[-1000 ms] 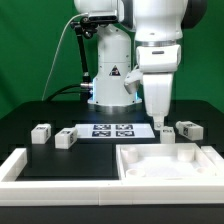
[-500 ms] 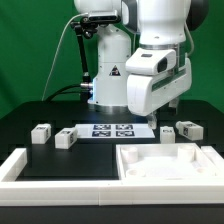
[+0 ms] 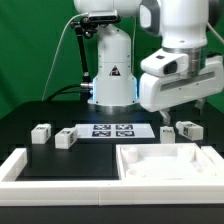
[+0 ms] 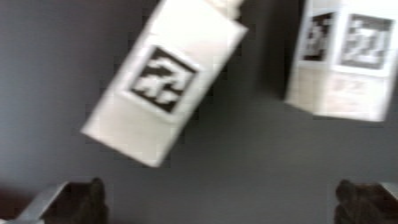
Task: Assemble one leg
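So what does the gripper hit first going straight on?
Probably the bare table: nothing lies between the open gripper's fingers. The tilted white block sits just off that line, depth unclear.

marker board (image 3: 112, 130) between two pairs of white legs (image 3: 66, 139) on the black table (image 3: 20, 125)

4 small white block legs w/ b&w square tags, far-left leg (image 3: 40, 132) & inner-left leg (image 3: 66, 138) mid-left of exterior view, inner-right leg (image 3: 166, 131) & far-right leg (image 3: 188, 130) mid-right, pairs well apart
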`<state>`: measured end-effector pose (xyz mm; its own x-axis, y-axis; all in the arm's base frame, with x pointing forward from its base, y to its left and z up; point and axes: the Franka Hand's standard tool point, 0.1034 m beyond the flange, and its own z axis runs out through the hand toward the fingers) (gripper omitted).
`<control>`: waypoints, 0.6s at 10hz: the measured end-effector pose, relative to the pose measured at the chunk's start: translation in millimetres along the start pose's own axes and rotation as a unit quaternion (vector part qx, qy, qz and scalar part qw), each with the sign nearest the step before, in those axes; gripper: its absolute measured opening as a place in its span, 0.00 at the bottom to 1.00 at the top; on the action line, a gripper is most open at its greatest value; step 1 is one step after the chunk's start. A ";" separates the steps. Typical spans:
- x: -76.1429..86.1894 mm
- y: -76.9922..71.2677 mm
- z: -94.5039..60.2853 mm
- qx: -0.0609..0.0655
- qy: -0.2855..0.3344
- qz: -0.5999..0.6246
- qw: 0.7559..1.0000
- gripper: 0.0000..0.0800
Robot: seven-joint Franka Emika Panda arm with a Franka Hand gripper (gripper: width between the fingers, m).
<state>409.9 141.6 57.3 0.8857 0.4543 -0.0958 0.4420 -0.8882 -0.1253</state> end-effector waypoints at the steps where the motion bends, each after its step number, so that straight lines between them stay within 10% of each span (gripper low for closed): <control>1: 2.2 -14.0 0.3 0.000 -0.001 -0.014 1.000 0.81; 6: -8.5 -30.6 0.6 0.023 -0.142 -0.014 0.989 0.81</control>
<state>388.8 165.0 61.4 0.7944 0.4856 -0.3648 0.4531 -0.8738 -0.1763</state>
